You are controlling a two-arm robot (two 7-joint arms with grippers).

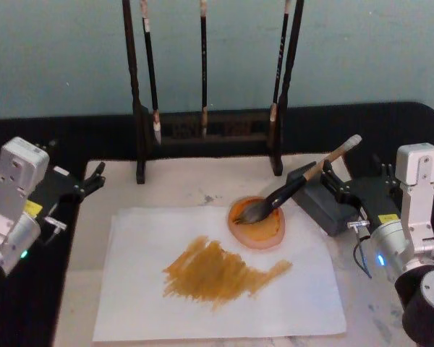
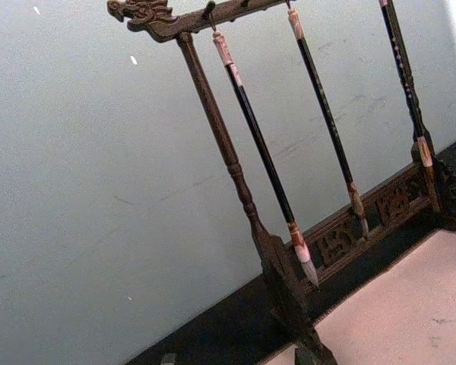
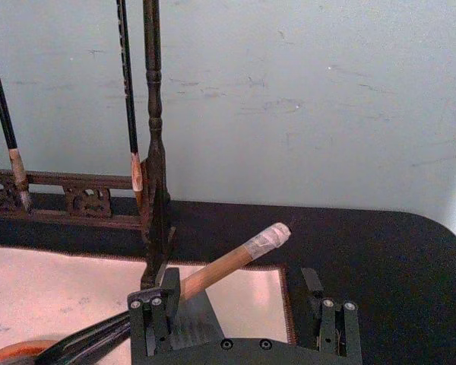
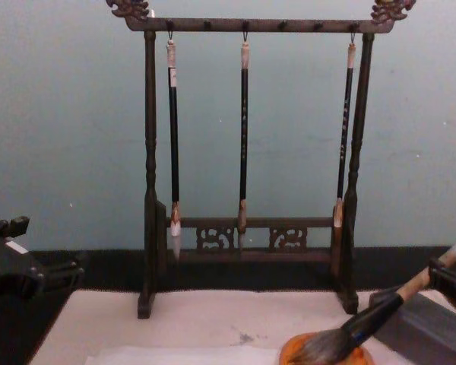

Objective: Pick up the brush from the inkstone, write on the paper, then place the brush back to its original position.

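Observation:
The brush (image 1: 296, 188) lies slanted, its bushy head in an orange dish (image 1: 257, 224) and its tan handle propped on the dark grey inkstone (image 1: 322, 206). My right gripper (image 1: 356, 177) is open just to the right of the inkstone. In the right wrist view the brush (image 3: 228, 262) runs close past one of the fingers (image 3: 152, 315), untouched, while the right gripper (image 3: 243, 315) stands wide. The paper (image 1: 217, 311) carries a broad orange-brown stroke in its middle. At the mat's left edge my left gripper (image 1: 94, 177) is open and holds nothing. The chest view shows the brush (image 4: 380, 312) from the side.
A dark wooden rack (image 1: 202, 134) with three thin hanging brushes (image 4: 243, 129) stands at the back of the cream mat (image 1: 188, 181). A black table surface (image 1: 390, 130) surrounds the mat, with a pale blue wall behind.

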